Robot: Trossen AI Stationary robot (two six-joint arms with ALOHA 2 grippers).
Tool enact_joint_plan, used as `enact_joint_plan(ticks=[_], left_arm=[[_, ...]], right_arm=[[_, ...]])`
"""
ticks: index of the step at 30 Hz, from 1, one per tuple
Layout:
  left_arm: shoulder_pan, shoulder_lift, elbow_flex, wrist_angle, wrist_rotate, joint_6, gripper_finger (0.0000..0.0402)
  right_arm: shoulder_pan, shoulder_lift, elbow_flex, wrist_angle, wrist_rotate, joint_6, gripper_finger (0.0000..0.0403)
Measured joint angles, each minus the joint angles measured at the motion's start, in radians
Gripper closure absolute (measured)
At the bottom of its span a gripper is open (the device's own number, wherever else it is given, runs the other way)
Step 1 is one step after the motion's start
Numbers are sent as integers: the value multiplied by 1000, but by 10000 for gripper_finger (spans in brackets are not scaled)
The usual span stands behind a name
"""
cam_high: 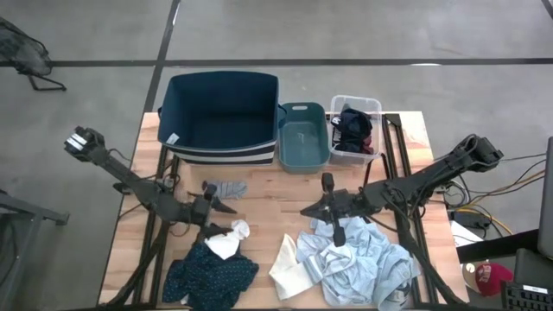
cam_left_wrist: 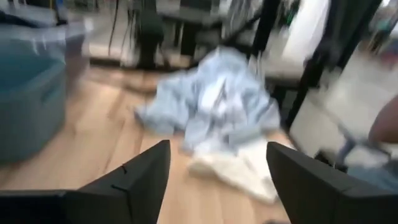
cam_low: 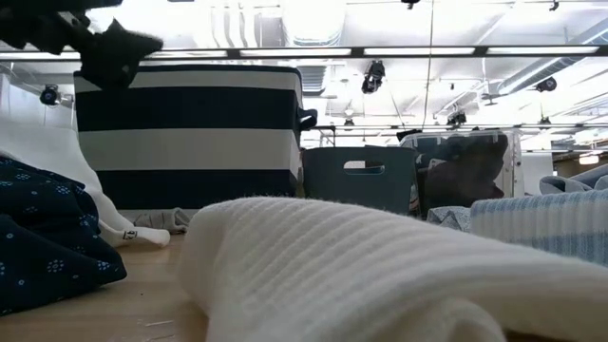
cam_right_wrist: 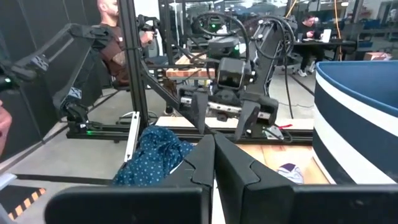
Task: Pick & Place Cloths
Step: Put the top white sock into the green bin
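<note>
My left gripper [cam_high: 228, 206] hovers open over the table's middle, between the small grey sock [cam_high: 226, 187] and a white piece [cam_high: 229, 240] that lies on the dark teal dotted cloth [cam_high: 210, 275]. In its wrist view the open fingers [cam_left_wrist: 214, 180] face the light blue shirts [cam_left_wrist: 214, 106]. My right gripper [cam_high: 305, 210] is shut [cam_right_wrist: 213, 163] and holds nothing, above the table just beyond the light blue shirts [cam_high: 359, 263] and a cream cloth [cam_high: 289, 268]. Black and maroon pieces [cam_high: 353, 127] sit in the clear bin.
Three bins line the far edge: a navy striped bin [cam_high: 220, 117], a teal bin [cam_high: 302, 134] and a clear bin [cam_high: 373, 108]. Bare wood lies between the two grippers [cam_high: 268, 203]. People sit in the room beyond the table [cam_right_wrist: 115, 37].
</note>
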Motion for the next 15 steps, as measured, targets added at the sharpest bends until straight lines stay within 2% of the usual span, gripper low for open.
enact_joint_plan(ticks=[5,8,11,15], left_arm=[[-4,85,163,-409,-14,-202,126],[-7,166,258,-606,22,-332,128],[-15,247,335,-731,105,-431,128],[-28,329,406,-797,188,-538,128]], right_arm=[[0,0,0,0,0,-6,394],[0,0,0,1,0,-10,394],[0,0,0,1,0,-16,394],[0,0,0,1,0,-16,394]])
